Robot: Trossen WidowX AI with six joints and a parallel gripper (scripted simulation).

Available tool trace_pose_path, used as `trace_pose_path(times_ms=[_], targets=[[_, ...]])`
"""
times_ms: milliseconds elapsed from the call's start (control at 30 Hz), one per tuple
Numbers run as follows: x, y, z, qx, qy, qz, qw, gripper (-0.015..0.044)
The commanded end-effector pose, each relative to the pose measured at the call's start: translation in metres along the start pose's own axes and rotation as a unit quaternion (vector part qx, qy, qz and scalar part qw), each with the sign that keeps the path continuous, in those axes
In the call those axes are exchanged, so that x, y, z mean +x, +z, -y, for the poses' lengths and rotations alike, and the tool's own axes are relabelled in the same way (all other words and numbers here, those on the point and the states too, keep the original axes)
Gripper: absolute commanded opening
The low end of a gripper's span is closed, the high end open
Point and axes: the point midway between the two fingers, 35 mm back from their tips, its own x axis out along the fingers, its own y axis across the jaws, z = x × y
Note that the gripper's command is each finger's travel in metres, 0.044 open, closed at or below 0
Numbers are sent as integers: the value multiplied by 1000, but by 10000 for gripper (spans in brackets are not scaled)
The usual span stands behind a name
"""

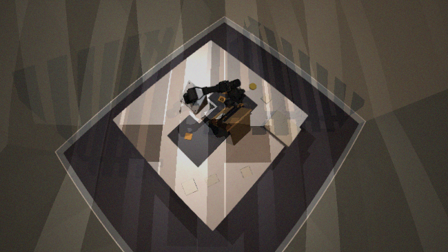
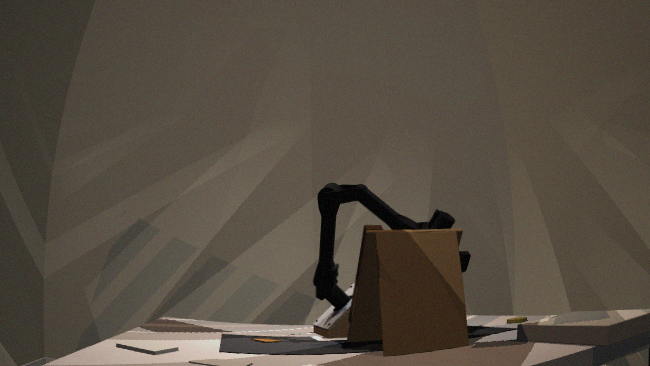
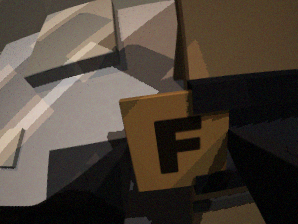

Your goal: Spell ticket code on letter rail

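My gripper (image 3: 178, 143) is shut on an orange tile (image 3: 144, 142) with a dark F, which looks upright in the wrist view. It is beside the brown board (image 1: 240, 129) (image 2: 422, 295) (image 3: 240, 40), at its upper side in the top view. A dark band below the board face covers the tile's upper right corner; whether the tile is in the rail I cannot tell. One loose orange tile (image 1: 188, 136) (image 2: 266, 340) lies on the dark mat (image 1: 198, 153) (image 2: 235, 345). Another tile (image 1: 222, 99) lies near the arm base. The rail's letters and the ticket's code are not readable.
A pale slab (image 1: 280, 125) (image 2: 565, 334) (image 3: 75, 45) lies beyond the board at the counter's edge. A yellow disc (image 1: 252, 86) (image 2: 517, 320) lies past the gripper. Flat pale pieces (image 1: 189, 186) lie toward the counter's near corner. Striped shadows cross everything.
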Motion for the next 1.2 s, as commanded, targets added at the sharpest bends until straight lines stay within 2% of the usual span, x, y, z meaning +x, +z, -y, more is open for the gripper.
trace_pose_path(times_ms=[0, 1167], targets=[[-1, -1, 3, -2, 2, 0, 1000, 0], [0, -1, 21, -2, 1, 0, 1000, 0]])
